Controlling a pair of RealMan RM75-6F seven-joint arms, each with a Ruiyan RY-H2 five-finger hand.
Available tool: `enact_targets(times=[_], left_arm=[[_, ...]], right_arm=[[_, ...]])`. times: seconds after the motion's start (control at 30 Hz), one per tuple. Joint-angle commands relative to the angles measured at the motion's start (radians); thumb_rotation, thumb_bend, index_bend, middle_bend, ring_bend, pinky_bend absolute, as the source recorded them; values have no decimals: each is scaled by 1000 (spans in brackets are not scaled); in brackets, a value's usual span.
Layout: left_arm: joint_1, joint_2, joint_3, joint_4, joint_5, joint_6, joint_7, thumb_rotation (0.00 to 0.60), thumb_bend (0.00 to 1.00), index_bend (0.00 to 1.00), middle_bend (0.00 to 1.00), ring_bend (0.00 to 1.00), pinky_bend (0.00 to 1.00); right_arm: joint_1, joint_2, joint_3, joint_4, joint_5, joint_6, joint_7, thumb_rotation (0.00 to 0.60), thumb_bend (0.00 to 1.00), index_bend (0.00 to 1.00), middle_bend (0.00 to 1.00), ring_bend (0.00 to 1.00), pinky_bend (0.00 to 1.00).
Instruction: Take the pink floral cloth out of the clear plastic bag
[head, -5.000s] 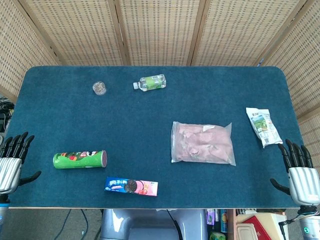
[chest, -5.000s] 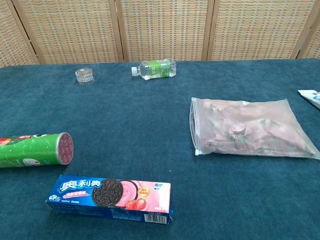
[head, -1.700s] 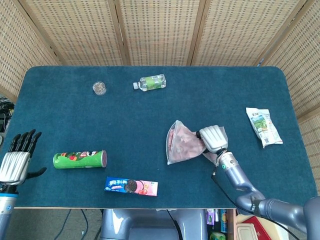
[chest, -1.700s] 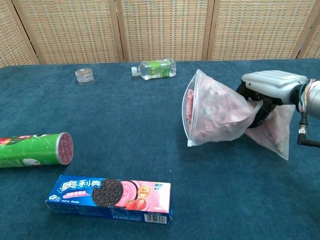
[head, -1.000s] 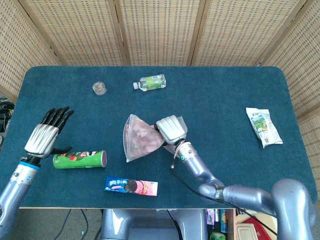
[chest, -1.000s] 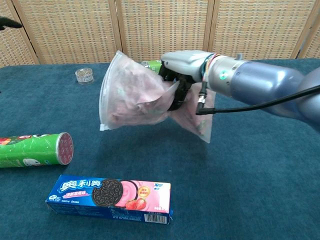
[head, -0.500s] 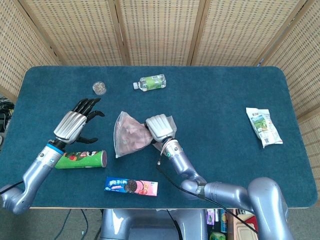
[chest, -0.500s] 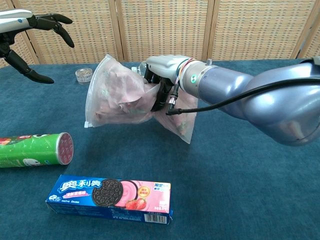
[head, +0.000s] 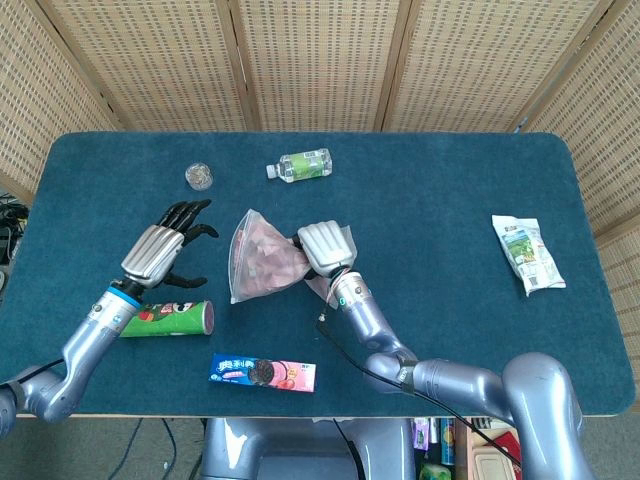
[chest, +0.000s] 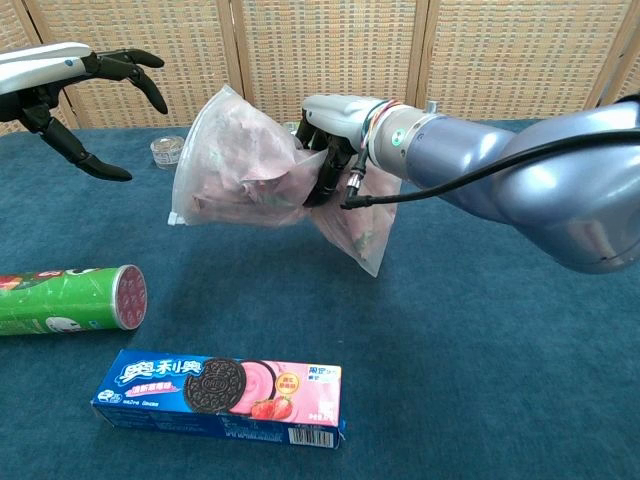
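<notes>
The clear plastic bag (chest: 240, 165), pink floral cloth (chest: 235, 180) still inside, now hangs above the table's middle, clamped at its waist by the right hand (chest: 335, 125). The left hand (chest: 75, 95), fingers spread and empty, has closed in from the left edge toward the bag's mouth, likely to reach inside.

green tube can (chest: 62, 297): far end cut off by chest view's left edge; left arm covers part of it in head view | water bottle (chest: 297, 127): almost wholly hidden behind clear plastic bag (chest: 235, 165) in chest view | small jar (head: 199, 176): contents too small to tell | snack packet (head: 527, 253): print unreadable
</notes>
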Motion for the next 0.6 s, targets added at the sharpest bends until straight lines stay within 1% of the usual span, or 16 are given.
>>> enact_targets(times=[0.03, 0.27, 0.4, 0.6], left_arm=[[-17, -19, -4, 2, -18, -14, 14, 600, 55, 314, 0, 0, 0], [-47, -58, -12, 8, -54, -35, 46, 600, 55, 314, 0, 0, 0], [-61, -81, -15, 14, -65, -43, 44, 600, 55, 314, 0, 0, 0], [-81, -120, -27, 30, -68, -30, 45, 600, 55, 314, 0, 0, 0]], right_arm=[[-1, 3, -1, -7, 2, 4, 3, 600, 449, 708, 745, 715, 629], [3, 15, -6, -35, 3, 18, -9, 600, 450, 708, 745, 715, 629], [3, 19, -9, -50, 3, 25, -12, 600, 450, 708, 746, 715, 629], [3, 22, -10, -62, 15, 35, -16, 600, 452, 708, 746, 715, 629]])
